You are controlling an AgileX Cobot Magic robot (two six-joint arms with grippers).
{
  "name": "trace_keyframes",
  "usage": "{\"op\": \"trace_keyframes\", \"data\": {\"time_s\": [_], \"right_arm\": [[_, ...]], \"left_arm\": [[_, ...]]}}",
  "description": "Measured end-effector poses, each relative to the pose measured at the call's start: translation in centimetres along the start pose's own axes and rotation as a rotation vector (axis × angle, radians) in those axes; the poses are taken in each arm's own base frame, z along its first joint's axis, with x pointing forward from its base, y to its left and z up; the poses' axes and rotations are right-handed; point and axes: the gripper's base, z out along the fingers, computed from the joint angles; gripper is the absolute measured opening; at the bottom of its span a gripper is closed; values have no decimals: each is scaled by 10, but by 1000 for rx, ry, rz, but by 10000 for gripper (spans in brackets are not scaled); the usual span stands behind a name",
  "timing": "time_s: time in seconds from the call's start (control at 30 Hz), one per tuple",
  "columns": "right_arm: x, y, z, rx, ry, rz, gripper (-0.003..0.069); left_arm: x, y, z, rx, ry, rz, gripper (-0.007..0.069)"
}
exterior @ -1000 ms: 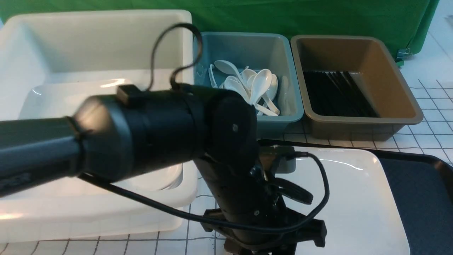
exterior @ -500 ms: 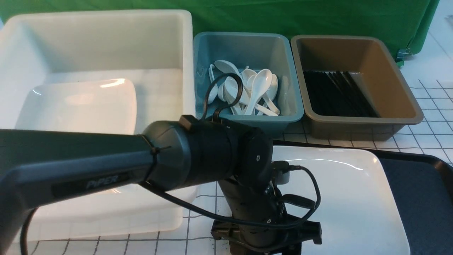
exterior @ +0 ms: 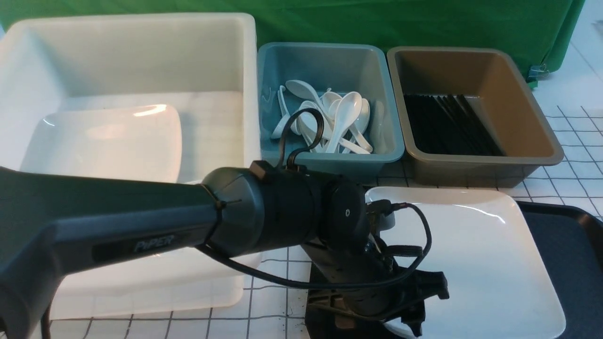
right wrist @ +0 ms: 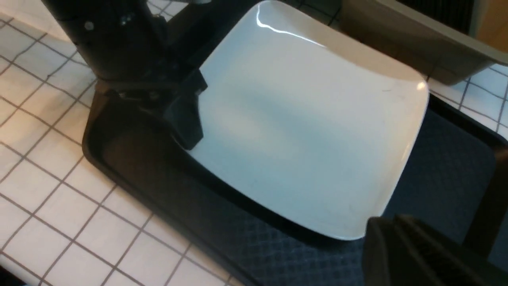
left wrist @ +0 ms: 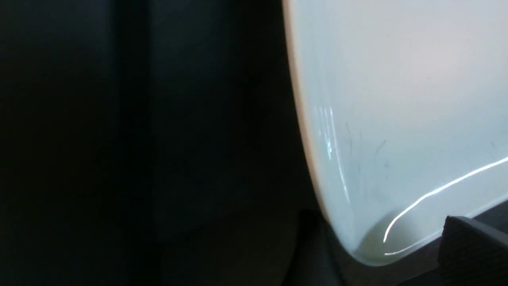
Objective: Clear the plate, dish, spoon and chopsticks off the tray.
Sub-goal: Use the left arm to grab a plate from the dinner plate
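Observation:
The large white plate (exterior: pixel 476 254) lies on the black tray (exterior: pixel 565 245), and in the right wrist view the plate (right wrist: pixel 301 119) casts a shadow along its near edge. My left gripper (exterior: pixel 426 306) is at the plate's near-left corner, open, with that corner (left wrist: pixel 373 246) between its wide jaws; one finger (right wrist: pixel 186 119) reaches over the rim. My right gripper (right wrist: pixel 387 224) is shut and empty, just off the plate's near-right corner above the tray (right wrist: pixel 131 159). White spoons (exterior: pixel 339 117) lie in the blue bin, black chopsticks (exterior: pixel 447 125) in the brown tub, and a white dish (exterior: pixel 103 141) in the white tub.
The white tub (exterior: pixel 141 56), blue bin (exterior: pixel 391 108) and brown tub (exterior: pixel 532 103) stand in a row behind the tray on the checked tabletop (exterior: pixel 268 301). My left arm (exterior: pixel 141 235) crosses in front of the white tub.
My left arm has dropped and swung right, bringing its gripper down to the plate's corner with jaws wider. The plate has shifted right and a little away on the tray.

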Motion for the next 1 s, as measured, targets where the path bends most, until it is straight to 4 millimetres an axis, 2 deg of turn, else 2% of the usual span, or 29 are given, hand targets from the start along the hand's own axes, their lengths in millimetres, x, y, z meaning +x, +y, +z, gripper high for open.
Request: {"op": "trace_keyframes", "data": {"time_s": [0.2,0.33,0.47,0.77,1.0], "right_arm": [[-1,0,0,-5,-11,10,28],[-1,0,0,-6,-12,13,30],[-1,0,0,-6,-12,24,30],[-1,1,0,-7,-13,31,30],[-1,1,0,-9,-16,31,30]], "left_arm": [[-8,-4,-7,20,-30,73,397],[-21,1,-31,14,-47,84,366],[-22,5,-38,-1,-39,56,344],[-23,10,1,-8,-10,-16,344],[-28,12,14,10,-41,-52,428]]}}
